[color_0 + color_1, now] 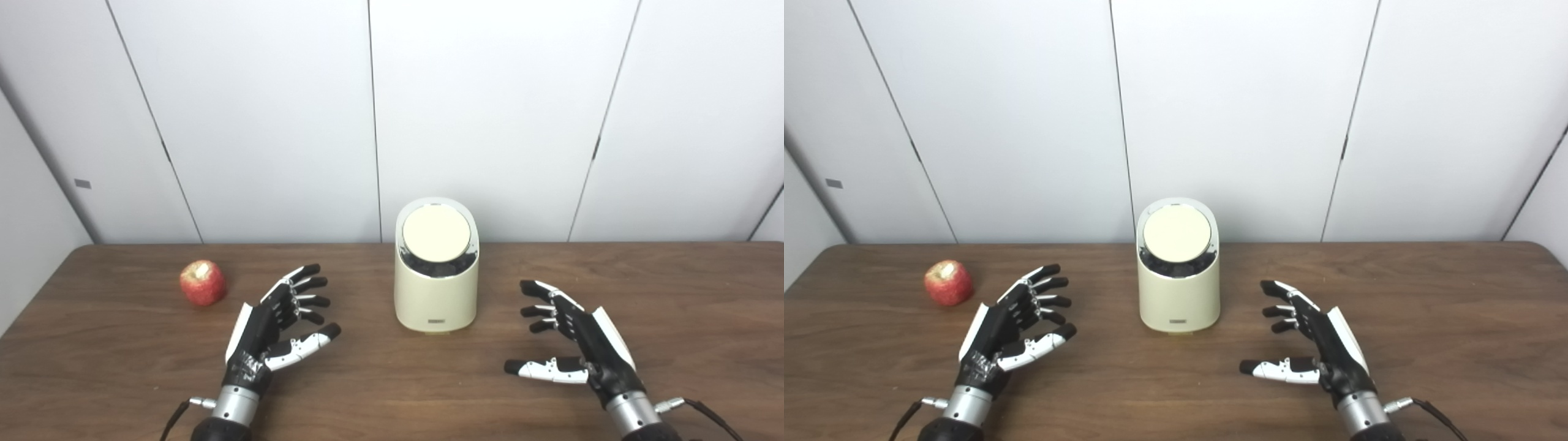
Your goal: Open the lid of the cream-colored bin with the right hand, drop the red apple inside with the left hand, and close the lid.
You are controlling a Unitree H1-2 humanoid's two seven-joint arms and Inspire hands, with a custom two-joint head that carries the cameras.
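A cream-colored bin [436,294] stands upright at the middle of the wooden table, its round lid [436,230] tilted toward me with a dark gap under the lid's front edge. A red apple [203,282] with a pale top rests at the far left. My left hand [278,327] hovers open between the apple and the bin, palm facing right, holding nothing. My right hand [566,340] hovers open to the right of the bin, palm facing left, thumb stretched out, also holding nothing. Neither hand touches the bin or the apple.
The brown table [674,294] reaches back to a white panelled wall [490,110]. Thin cables trail from both wrists near the picture's bottom edge.
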